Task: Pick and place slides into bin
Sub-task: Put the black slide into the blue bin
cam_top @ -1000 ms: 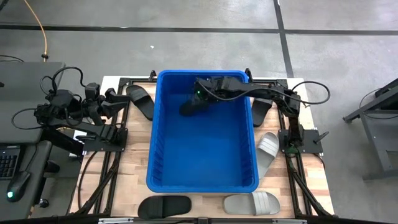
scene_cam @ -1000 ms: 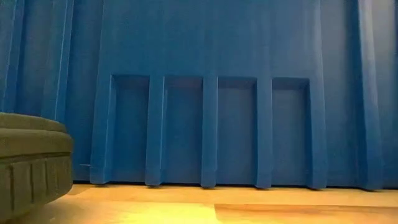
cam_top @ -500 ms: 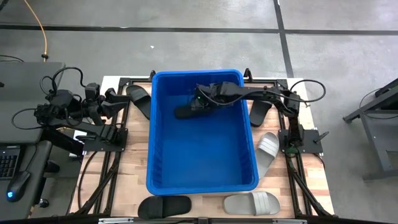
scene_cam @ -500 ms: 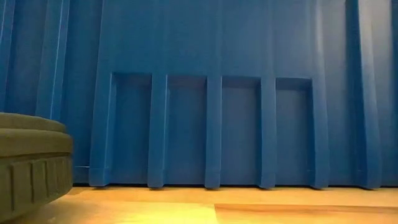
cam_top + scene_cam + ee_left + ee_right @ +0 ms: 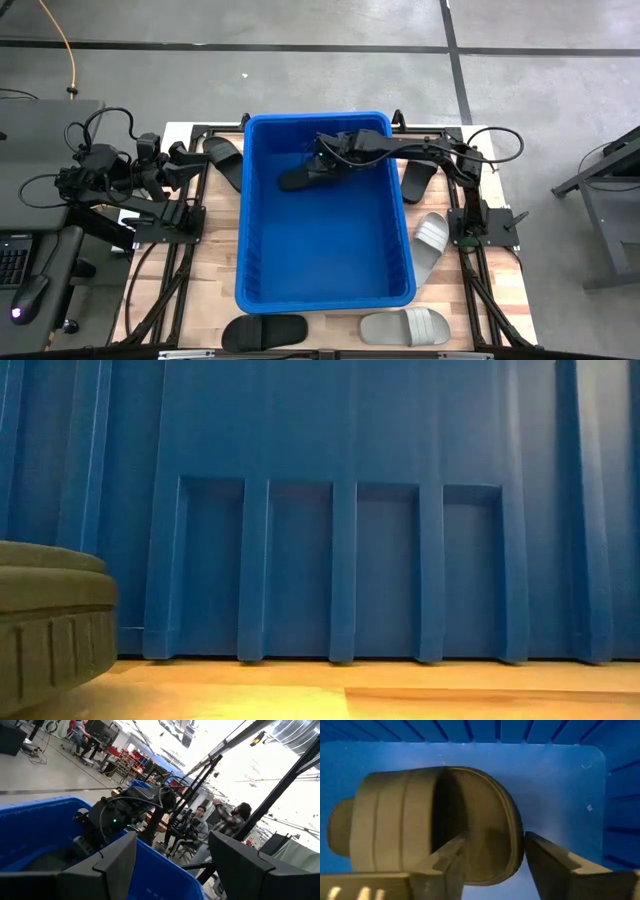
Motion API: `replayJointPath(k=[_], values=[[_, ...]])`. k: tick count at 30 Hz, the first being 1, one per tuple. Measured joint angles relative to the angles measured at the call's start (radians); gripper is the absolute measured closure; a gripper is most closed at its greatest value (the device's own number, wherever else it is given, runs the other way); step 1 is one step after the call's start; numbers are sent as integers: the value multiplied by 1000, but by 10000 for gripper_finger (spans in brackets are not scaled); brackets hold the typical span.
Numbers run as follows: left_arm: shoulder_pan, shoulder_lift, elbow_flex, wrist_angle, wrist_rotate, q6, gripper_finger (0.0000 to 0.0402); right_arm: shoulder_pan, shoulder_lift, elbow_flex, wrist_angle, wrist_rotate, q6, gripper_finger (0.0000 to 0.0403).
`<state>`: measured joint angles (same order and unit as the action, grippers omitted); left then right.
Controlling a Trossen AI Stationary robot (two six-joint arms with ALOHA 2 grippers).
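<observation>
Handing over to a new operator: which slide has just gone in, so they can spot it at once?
Find the blue bin mid-table. Inside it, near its far wall, one black slide lies at the right gripper. It is the only slide in the bin; the others lie outside.

The bin [image 5: 325, 270] takes up the middle of the table [image 5: 215, 275]; most of its floor is bare and open from above. Obstruction inside: 1 black slide [image 5: 300, 177] in the far half, with the right gripper [image 5: 325, 160] and its arm reaching in over the right wall. Beside the left wall, 1 black slide [image 5: 226, 160] lies near the left gripper [image 5: 195, 165], which waits partly open. Right strip: 1 black slide [image 5: 417, 179] and 1 grey slide [image 5: 430, 240]. Near strip: 1 black slide [image 5: 264, 330] and 1 grey slide [image 5: 406, 327] close to the bin wall.
</observation>
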<state>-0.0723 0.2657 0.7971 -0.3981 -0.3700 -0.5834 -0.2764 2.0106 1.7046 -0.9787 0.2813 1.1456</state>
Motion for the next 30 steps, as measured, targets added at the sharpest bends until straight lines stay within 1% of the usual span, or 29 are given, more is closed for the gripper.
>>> replayJointPath(k=[6, 12, 18, 19, 22, 25, 28, 30], values=[[0, 0, 0, 0, 0, 0, 165, -5, 0, 0, -21, 17, 8, 177], [0, 0, 0, 0, -4, 0, 165, -5, 0, 0, -3, 20, -3, 169], [0, 0, 0, -6, 0, 9, 165, 5, -1, 24, 24, -67, -126, 169], [0, 0, 0, -13, 0, 10, 165, 9, -1, 29, 22, -94, -147, 169], [0, 0, 0, -26, 1, 11, 165, 25, -1, 46, 14, -225, -233, 169], [0, 0, 0, -25, 1, 11, 165, 65, -2, 75, 15, -316, -262, 169], [0, 0, 0, -24, -4, 11, 165, 114, -1, 116, 11, -340, -261, 169], [0, 0, 0, -24, -5, 11, 165, 151, -2, 157, 13, -343, -294, 169]])
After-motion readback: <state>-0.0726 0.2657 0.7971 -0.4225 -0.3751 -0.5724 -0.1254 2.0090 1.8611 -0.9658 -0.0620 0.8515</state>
